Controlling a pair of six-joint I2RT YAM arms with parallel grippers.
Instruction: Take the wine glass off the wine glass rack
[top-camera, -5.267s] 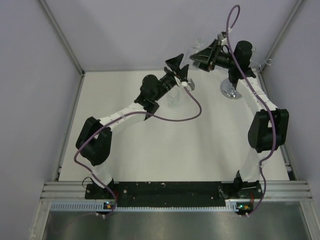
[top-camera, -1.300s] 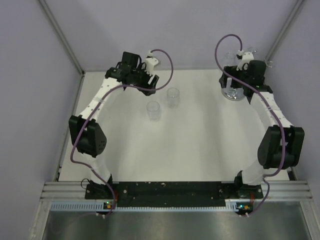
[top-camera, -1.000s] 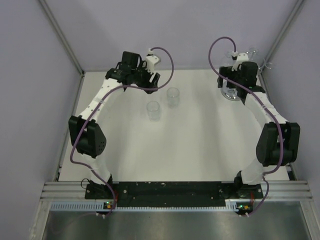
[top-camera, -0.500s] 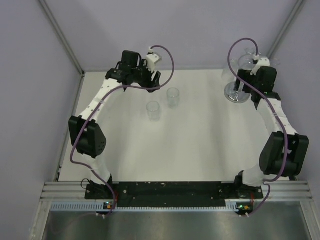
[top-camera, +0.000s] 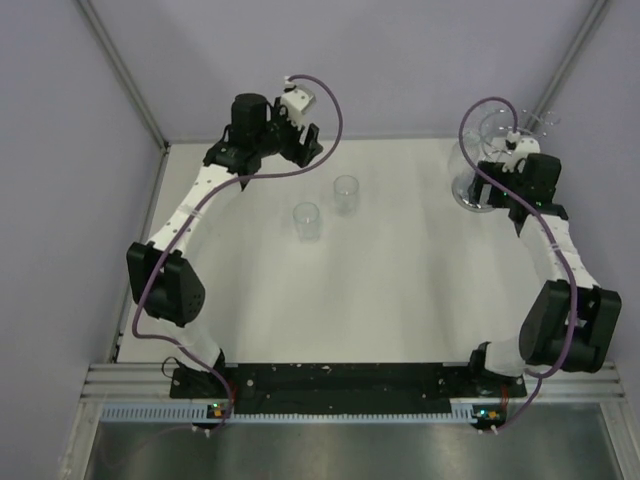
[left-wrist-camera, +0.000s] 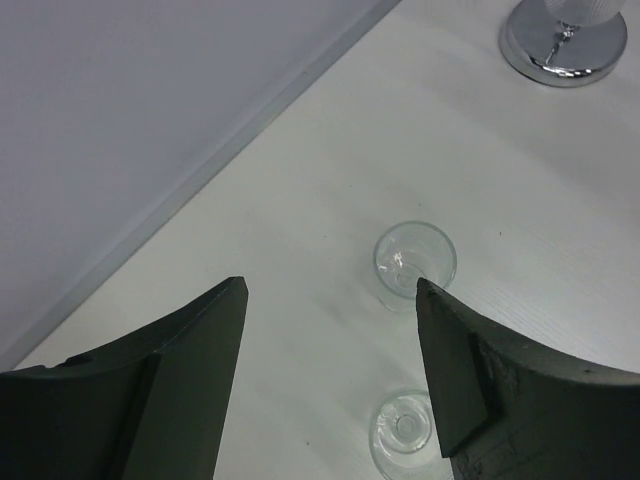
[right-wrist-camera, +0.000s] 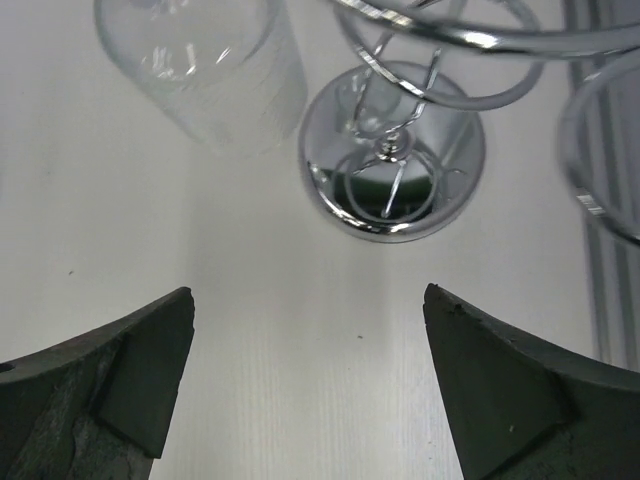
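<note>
The silver wire rack (top-camera: 478, 198) stands at the far right of the table. In the right wrist view I see its round shiny base (right-wrist-camera: 392, 150) and its looped wire arms (right-wrist-camera: 470, 40). A clear wine glass (right-wrist-camera: 200, 70) hangs at the rack's left side, and it also shows in the top view (top-camera: 466, 168). My right gripper (right-wrist-camera: 310, 330) is open and empty, above the table just in front of the base and to the right of the glass. My left gripper (left-wrist-camera: 330, 350) is open and empty, high over the far left of the table (top-camera: 298, 148).
Two clear glasses stand on the table left of centre, one farther back (top-camera: 346, 192) and one nearer (top-camera: 307, 220); the left wrist view shows both, the farther one (left-wrist-camera: 415, 262) and the nearer one (left-wrist-camera: 405, 432). The back wall and aluminium corner posts close in behind the rack.
My right arm has swung to the right of the rack, so its gripper now faces the base and the hanging glass. My left gripper has come down and turned a lot. The nearer table glass has been newly set down; the farther one has not moved.
</note>
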